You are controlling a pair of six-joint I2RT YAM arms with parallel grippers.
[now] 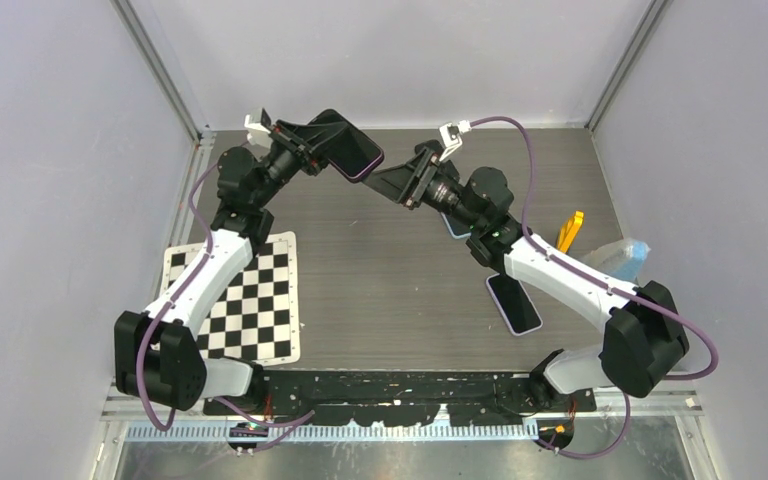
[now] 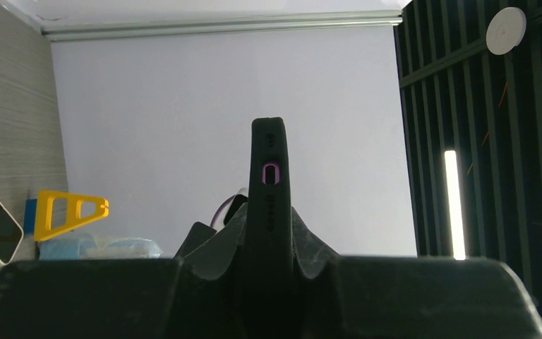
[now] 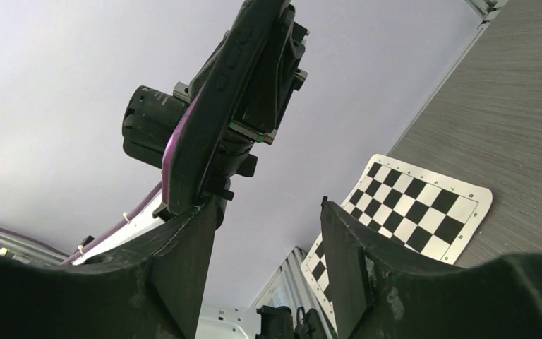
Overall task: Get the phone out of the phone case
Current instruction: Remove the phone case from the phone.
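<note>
Near edge: a black-and-white checkerboard sheet (image 1: 243, 295) is laid flat on the dark wood-grain tabletop (image 1: 390, 290), beside the left arm. A spare dark-screened handset with a pale lilac rim (image 1: 513, 303) is laid flat, just beside the right arm's white link. Further back on the right, a yellow plastic triangular piece (image 1: 569, 230) and a clear bluish plastic packet (image 1: 622, 258) are seen side by side. At the far centre, the black phone case (image 2: 268, 162) is held up off the table, clamped edge-on between the fingers of the left gripper (image 1: 335, 145). The purple-rimmed phone (image 1: 353, 148) is seated in that case: a purple strip is shown along the case edge in the right wrist view and through the side cutout in the left wrist view. The right gripper (image 3: 268, 208) is held just beside the case, with fingers spread apart and nothing between them. One fingertip (image 3: 201, 212) is placed at the lower end of the case; contact cannot be told.
</note>
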